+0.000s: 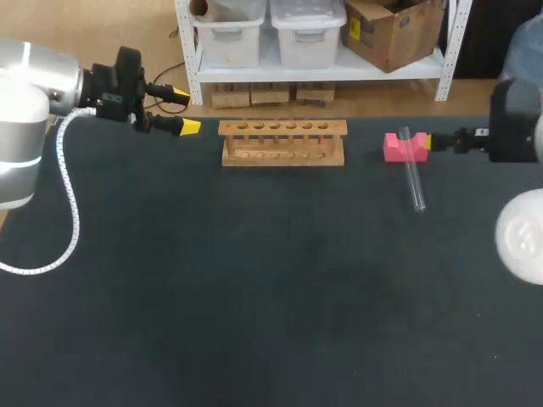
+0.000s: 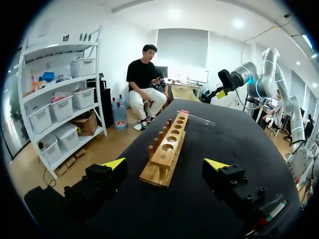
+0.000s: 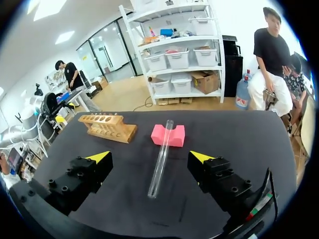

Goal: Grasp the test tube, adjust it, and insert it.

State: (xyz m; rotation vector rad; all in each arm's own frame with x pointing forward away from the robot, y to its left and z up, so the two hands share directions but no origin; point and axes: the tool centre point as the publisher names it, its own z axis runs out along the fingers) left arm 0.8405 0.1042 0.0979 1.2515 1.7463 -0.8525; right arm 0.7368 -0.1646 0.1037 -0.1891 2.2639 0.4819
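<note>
A clear tube [image 1: 414, 174] lies on the dark table [image 1: 254, 297] at the robot's right, its far end propped in the notch of a pink block [image 1: 395, 148] and its near end resting on the cloth. The right gripper [image 3: 149, 157] hangs just to the right of the tube, its jaws released and spread wide. In the right wrist view the tube runs away from the gripper along the line between the two yellow-tipped fingers, with neither finger touching it. A wooden rack [image 1: 282, 142] with a row of round holes stands upright near the table's far edge, about midway across and to the left of the block, and no tube can be seen in it. The left gripper [image 1: 185, 110] is held above the table's far left corner, just beside the rack's left end. Its jaws are likewise released and grasp nothing, and the left wrist view looks down the rack's length toward the block and tube beyond.
</note>
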